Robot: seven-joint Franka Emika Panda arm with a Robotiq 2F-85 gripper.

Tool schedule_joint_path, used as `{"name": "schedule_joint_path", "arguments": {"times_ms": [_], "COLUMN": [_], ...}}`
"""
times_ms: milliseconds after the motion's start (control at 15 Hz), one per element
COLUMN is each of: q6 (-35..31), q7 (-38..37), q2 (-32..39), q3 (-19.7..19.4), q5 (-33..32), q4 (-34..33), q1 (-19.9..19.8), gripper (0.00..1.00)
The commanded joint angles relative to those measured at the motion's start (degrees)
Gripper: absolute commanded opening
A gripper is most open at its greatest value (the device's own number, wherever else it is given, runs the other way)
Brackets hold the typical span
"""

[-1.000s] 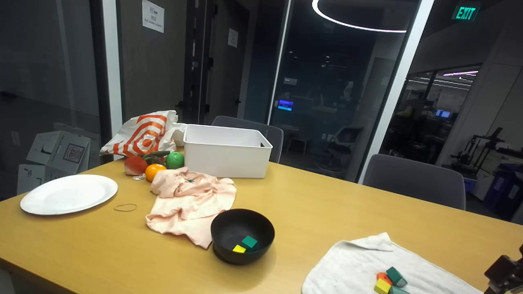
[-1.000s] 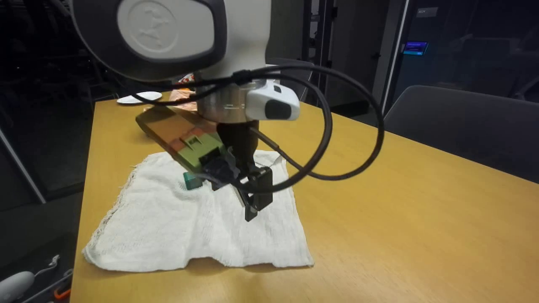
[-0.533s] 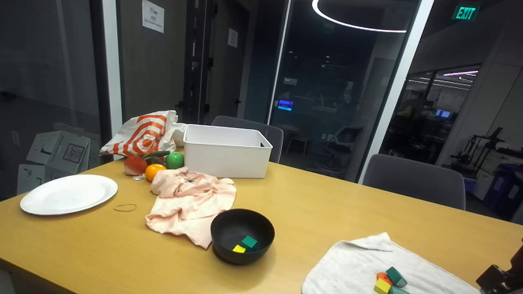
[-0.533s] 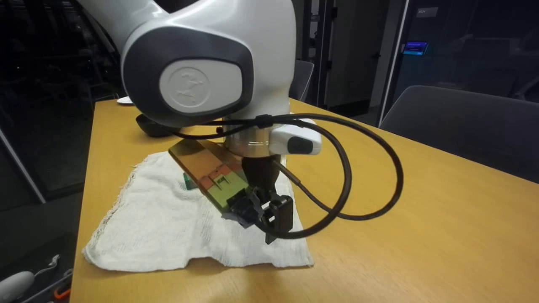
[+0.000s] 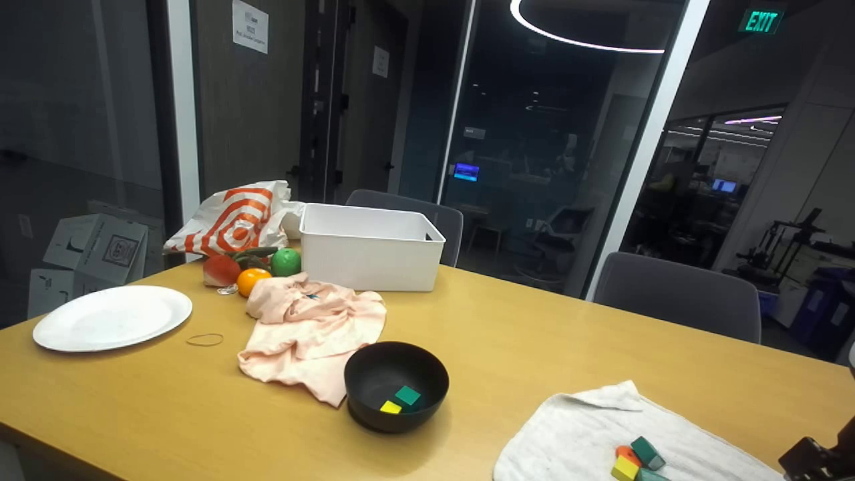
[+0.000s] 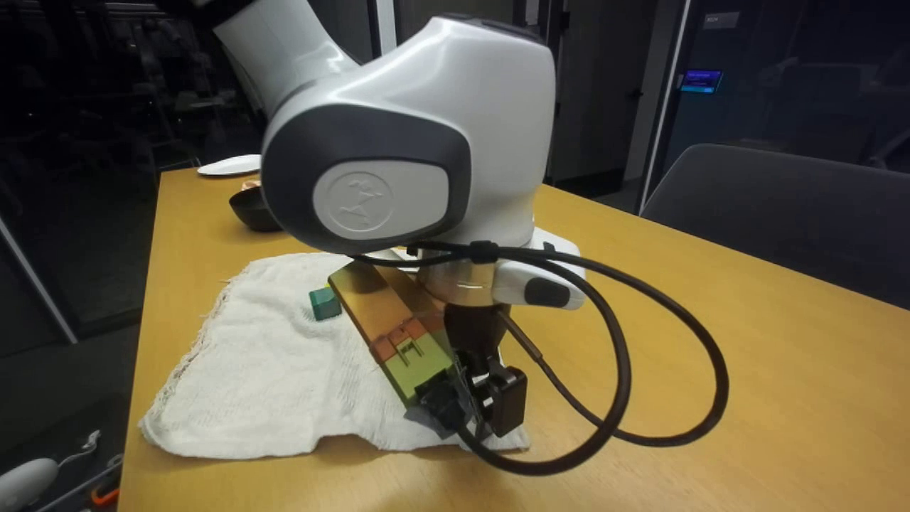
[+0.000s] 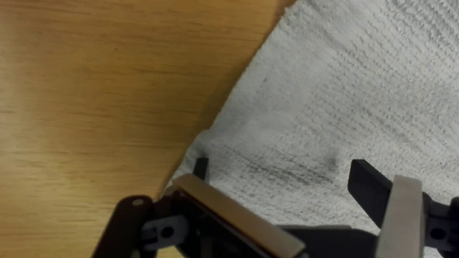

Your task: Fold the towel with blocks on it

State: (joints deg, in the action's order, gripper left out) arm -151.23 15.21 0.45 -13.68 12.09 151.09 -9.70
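Wrist view: the gripper (image 7: 279,170) has its fingers (image 7: 369,190) wide apart, w/ the surface of the white towel (image 7: 322,107) showing btw the tips. One tip is just beside the towel's edge, where the wood-grain table (image 7: 107,89) begins; the opposite tip is over the cloth, more to the inside. Whether the tips touch the fabric, I cannot tell.

In an ext. view, the Panda arm (image 6: 419,135) hangs above the towel & the gripper is at the corner nearest to lower right there. An olive-orange box (image 6: 391,327) sits tilted at the wrist, and a black cable (image 6: 540,469) makes a loop partly in front of the gripper.

The towel lies spread on the table; its near edge is a bit wavy, w/ shadow below, and one side has fringe. In an ext. view, at its far corner, a small flap is turned over. On the cloth, close together, are a dark-green block (image 5: 648,452), a yellow block (image 5: 626,469), a teal block (image 5: 650,475) (cut by bottom margin) and an orange piece (image 5: 626,451), partly hidden.

A black bowl (image 5: 377,374) stands near the towel but apart from it, w/ a green cube (image 5: 407,395) & a small yellow cube (image 5: 391,407) inside. Further back on same table: peach cloth (image 5: 314,341), crumpled; white plate (image 5: 113,319); orange fruit (image 5: 252,283); white bin (image 5: 367,264); white bag (image 5: 234,220) w/ orange-red rings. A grey chair (image 5: 678,294) is at the table's side.
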Motion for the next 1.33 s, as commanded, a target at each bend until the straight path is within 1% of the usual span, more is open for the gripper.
{"name": "schedule_joint_path", "arguments": {"times_ms": [0, 67, 133, 200, 267, 333, 400, 467, 533, 667, 733, 800, 867, 933, 1000, 1067, 1133, 1200, 1267], "q6": [-0.8, -0.7, -0.9, -1.2, -1.6, -3.3, -4.8, -6.0, -6.5, -7.1, -6.6, -6.8, -7.1, -7.2, -7.1, -6.9, -6.9, -6.3, -5.3], "q7": [3.7, 4.1, 4.4, 4.3, 3.6, 1.6, -0.9, -3.2, -5.3, -9.6, -10.9, -12.5, -14.0, -15.2, -16.0, -16.2, -16.4, -14.9, -12.2], "q2": [1.2, 1.3, 1.4, 1.4, 1.7, 2.2, 2.5, 2.8, 2.7, 2.9, 2.7, 2.7, 2.7, 2.5, 2.3, 2.1, 2.0, 1.8, 1.6], "q3": [0.6, 0.7, 0.7, 0.7, 0.6, 0.4, 0.2, 0.0, 0.0, -0.2, -0.2, -0.2, -0.3, -0.3, -0.3, -0.1, 0.1, 0.6, 1.3], "q5": [5.0, 5.7, 6.1, 5.9, 4.1, 0.9, -4.1, -9.1, -13.4, -21.4, -24.1, -26.9, -29.5, -31.6, -32.9, -33.1, -33.0, -30.0, -25.4], "q4": [-1.4, -1.6, -1.8, -1.9, -1.9, -1.7, -1.3, -1.0, -0.7, -0.7, -0.7, -0.6, -0.6, -0.5, -0.4, -0.4, -0.3, -0.2, 0.1], "q1": [-1.4, -1.6, -1.8, -1.9, -2.0, -2.1, -2.1, -2.1, -2.0, -1.8, -1.7, -1.7, -1.6, -1.6, -1.6, -1.6, -1.5, -1.5, -1.5], "gripper": [0.74, 0.68, 0.58, 0.51, 0.42, 0.48, 0.66, 0.74, 0.74, 0.88, 0.95, 0.99, 0.9, 0.65, 0.66, 0.64, 0.54, 0.49, 0.42]}}
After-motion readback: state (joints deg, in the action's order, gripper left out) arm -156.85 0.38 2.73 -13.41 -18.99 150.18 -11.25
